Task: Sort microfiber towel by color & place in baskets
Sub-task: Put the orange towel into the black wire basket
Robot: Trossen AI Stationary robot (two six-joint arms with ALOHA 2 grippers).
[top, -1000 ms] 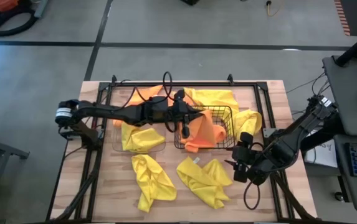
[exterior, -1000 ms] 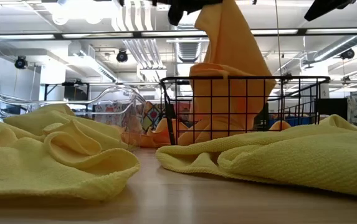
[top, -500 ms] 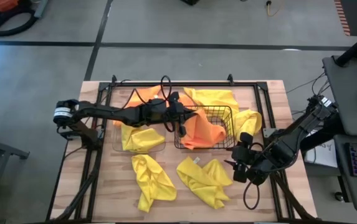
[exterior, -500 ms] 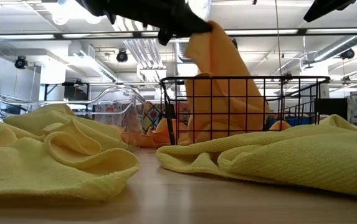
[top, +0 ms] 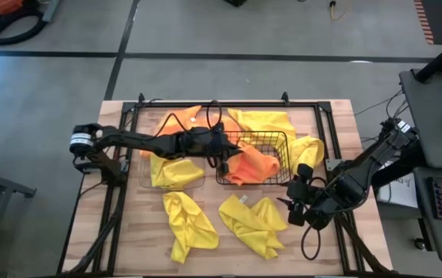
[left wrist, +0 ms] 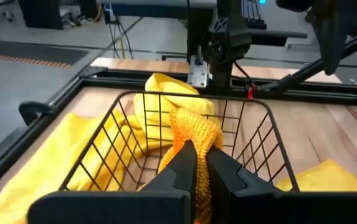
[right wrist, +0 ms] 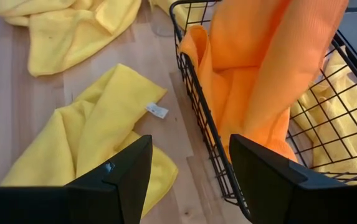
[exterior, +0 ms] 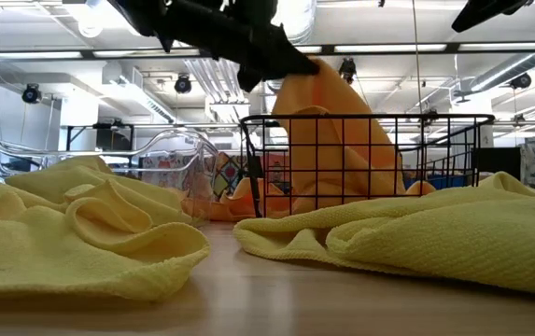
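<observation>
Your left gripper (top: 222,151), jaws pinching the orange towel (top: 253,164), hangs over the wire basket (top: 286,158); towel trails toward three o'clock.

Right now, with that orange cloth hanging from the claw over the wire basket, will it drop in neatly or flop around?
Probably flop. The orange cloth hangs limp in folds from the shut left gripper, so it looks soft, not stiff. It seems light, held by one pinched corner. It may drape over the black wire basket rim, as its lower part already bunches against the wires.
</observation>
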